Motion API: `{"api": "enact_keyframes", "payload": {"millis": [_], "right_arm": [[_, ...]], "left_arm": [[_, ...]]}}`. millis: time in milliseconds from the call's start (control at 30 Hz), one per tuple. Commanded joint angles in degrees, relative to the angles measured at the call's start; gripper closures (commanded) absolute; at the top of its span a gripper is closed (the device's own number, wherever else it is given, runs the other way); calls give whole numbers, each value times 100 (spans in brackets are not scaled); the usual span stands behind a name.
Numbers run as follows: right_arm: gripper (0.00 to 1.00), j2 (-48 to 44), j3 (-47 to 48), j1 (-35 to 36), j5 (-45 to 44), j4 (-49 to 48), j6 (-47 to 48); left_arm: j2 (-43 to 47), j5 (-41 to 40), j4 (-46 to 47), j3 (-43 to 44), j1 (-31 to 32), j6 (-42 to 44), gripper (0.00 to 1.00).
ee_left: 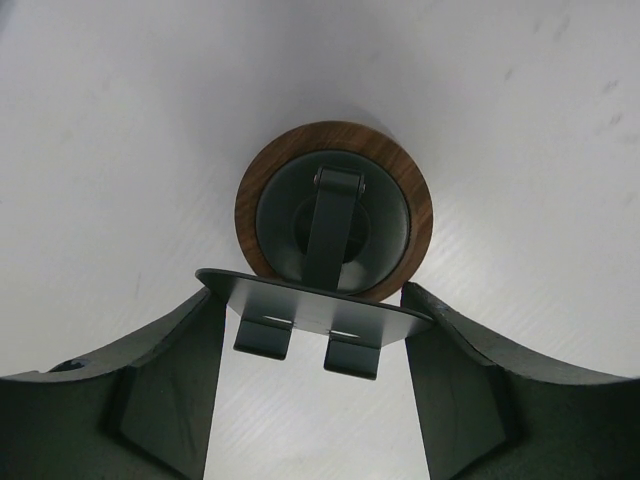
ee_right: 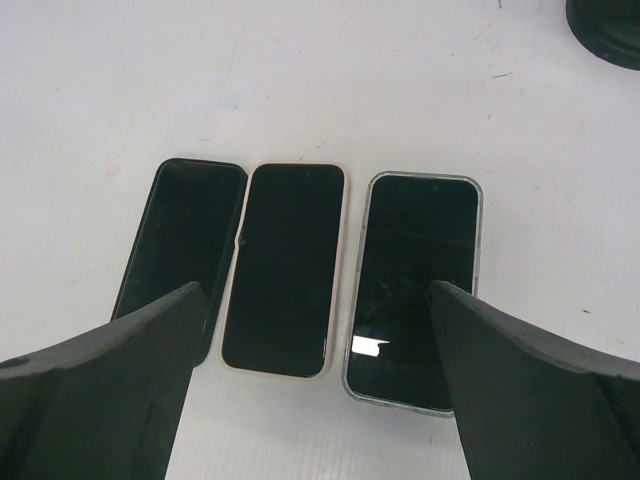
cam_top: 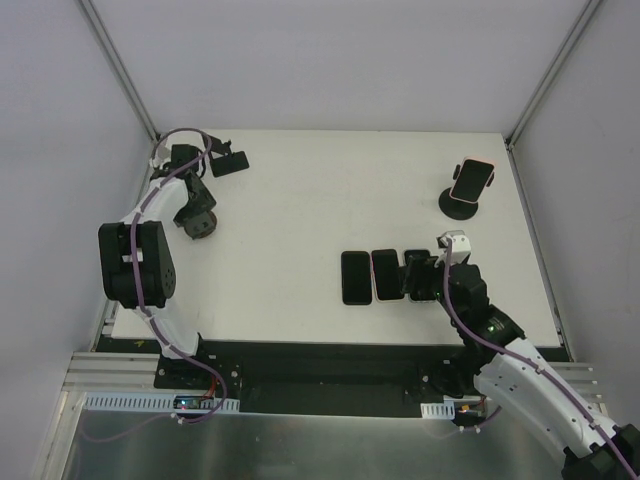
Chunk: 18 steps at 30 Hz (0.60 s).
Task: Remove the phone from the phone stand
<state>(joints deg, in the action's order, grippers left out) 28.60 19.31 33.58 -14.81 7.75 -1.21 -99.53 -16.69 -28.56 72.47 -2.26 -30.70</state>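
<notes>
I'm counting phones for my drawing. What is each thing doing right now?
Pink phone, held in the black stand.
Three phones, lying flat in a row, screens dark.
Wooden-base stand, empty.
Left hand, around that stand's plate.
Right hand, open, empty, above the row.

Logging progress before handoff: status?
Left jaws closed on empty wood-based stand. Right jaws open above three flat phones. Pink-cased phone on black stand, untouched. Nothing blocking it.
</notes>
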Motion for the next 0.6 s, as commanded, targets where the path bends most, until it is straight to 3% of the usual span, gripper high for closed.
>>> {"api": "enact_keyframes", "payload": {"millis": [0,133,367,567], "right_arm": [[4,58,284,-27,-224,-397,-37],[4,75,284,-27,-268,-397,-54],[4,102,337,-27,-488,-397,-195],[4,155,372,-36,-523,-397,-292]], "left_arm": [[-408,-62,140,1013,-353,371,81],[-1015,-2,131,2040,-669,556,80],[-1973,297,26,3089,-881,591,73],[-2106,499,-27,3221,-952,644,46]]}}
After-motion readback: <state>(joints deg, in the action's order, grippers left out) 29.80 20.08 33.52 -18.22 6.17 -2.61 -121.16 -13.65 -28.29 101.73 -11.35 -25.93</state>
